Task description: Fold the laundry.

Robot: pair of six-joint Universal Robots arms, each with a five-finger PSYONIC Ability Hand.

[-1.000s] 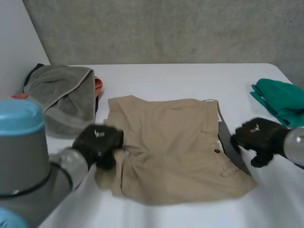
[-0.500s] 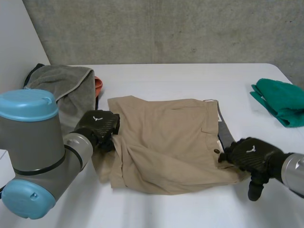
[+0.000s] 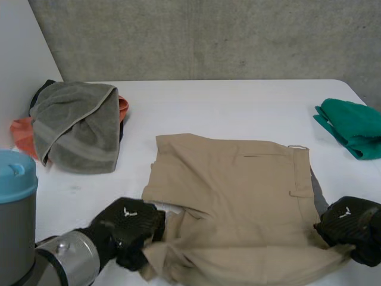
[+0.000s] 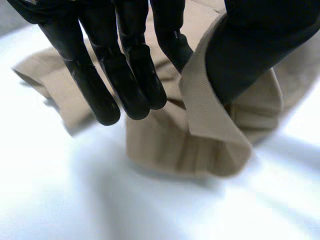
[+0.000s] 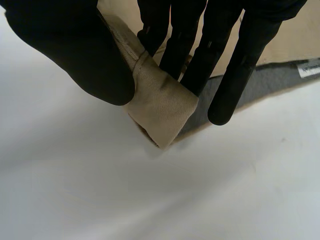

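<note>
A pair of tan shorts (image 3: 238, 185) lies spread on the white table (image 3: 226, 107), its near edge bunched. My left hand (image 3: 128, 229) is at the shorts' near left corner. In the left wrist view that hand (image 4: 250, 45) pinches a fold of tan cloth (image 4: 205, 110) between thumb and fingers. My right hand (image 3: 350, 226) is at the near right corner by the waistband. In the right wrist view my right hand (image 5: 75, 55) pinches the tan corner (image 5: 160, 107) between thumb and fingers, with the grey lining (image 5: 265, 87) beside it.
A grey-green towel (image 3: 77, 125) lies heaped over an orange cloth (image 3: 24, 134) at the back left. A folded green cloth (image 3: 354, 128) sits at the right edge. The left arm's blue-capped joint (image 3: 15, 179) stands at the near left.
The right hand closed on the shorts' right corner. Both hands pulled toward the near edge, and the shorts slid nearer and to the right with them.
</note>
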